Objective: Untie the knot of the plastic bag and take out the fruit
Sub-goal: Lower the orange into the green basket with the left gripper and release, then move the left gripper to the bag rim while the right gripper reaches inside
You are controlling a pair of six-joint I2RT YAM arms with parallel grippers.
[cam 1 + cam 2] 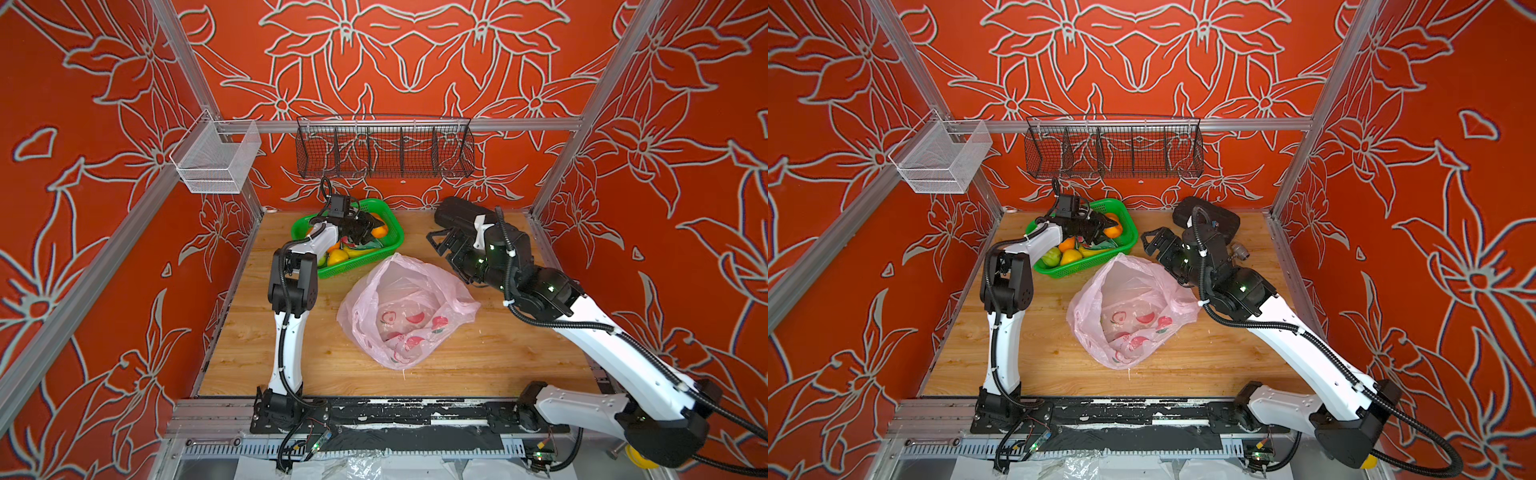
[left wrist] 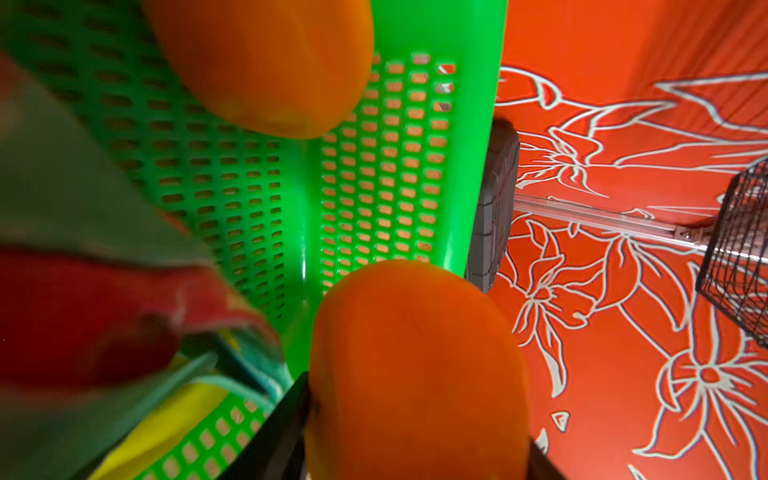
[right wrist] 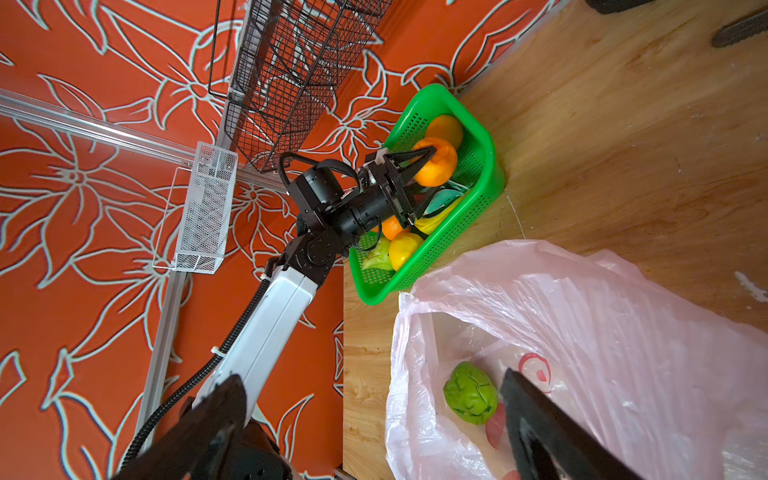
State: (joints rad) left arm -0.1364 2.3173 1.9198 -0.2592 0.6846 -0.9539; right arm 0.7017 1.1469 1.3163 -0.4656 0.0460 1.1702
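The plastic bag (image 1: 409, 309) is pink with red fruit prints, the basket (image 1: 358, 269) green, the walls (image 1: 415, 62) orange-red with white flowers.

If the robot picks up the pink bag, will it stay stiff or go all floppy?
Probably floppy: the plastic bag looks thin, crinkly and slumped on the table. Likely light too: I see only one green fruit inside. That fruit might roll around and pull the bag sideways.
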